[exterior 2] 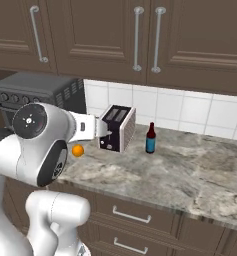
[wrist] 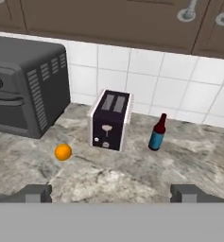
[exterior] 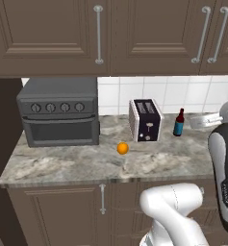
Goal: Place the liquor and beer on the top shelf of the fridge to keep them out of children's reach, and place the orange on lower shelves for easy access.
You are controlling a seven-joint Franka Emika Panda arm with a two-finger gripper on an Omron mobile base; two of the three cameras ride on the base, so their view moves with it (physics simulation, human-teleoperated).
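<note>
Right at the lens, the gripper [wrist: 111,194]: two dark finger tips set wide, jaws apart, nothing between them, hovering over the marbled grey-brown stone worktop [wrist: 132,175]. Just beyond, the orange [wrist: 63,152] sits loose on the worktop, a small smooth bright ball, between the toaster oven [wrist: 23,85] and the toaster [wrist: 110,120]. The beer [wrist: 157,133], a slim glossy bottle with a dark maroon neck and a blue lower body, stands upright to the other side of the toaster, near the white tiled wall [wrist: 146,80]. By my read, the liquor's already gone from the worktop: the beer and orange are still on it, unheld, and their placing is still ahead. The toaster is boxy, dark-faced with pale sides; the oven is matte dark grey with vent slots.
</note>
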